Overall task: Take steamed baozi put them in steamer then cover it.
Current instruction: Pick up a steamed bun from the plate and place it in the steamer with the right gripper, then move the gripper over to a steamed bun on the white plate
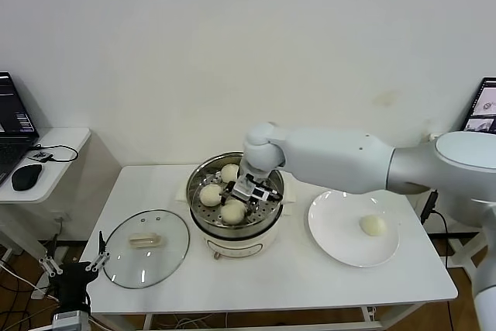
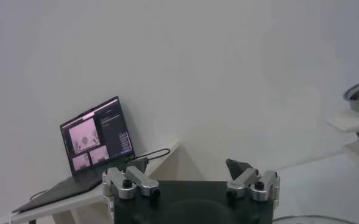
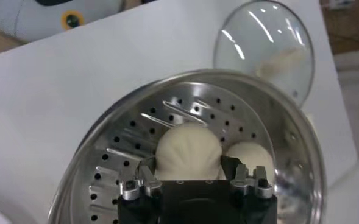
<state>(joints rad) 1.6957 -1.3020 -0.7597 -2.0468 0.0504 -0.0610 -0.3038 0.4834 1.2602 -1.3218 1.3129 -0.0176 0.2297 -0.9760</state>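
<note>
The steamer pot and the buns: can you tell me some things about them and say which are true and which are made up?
1. Three buns sit in the steamer. True.
2. The plate holds two buns. False: only one bun lies there.
3. The glass lid covers the steamer. False: it lies on the table, left of the steamer.
4. The right pincer is inside the steamer. True.
5. The left pincer holds a bun. False: it is empty, low beside the table.
</note>
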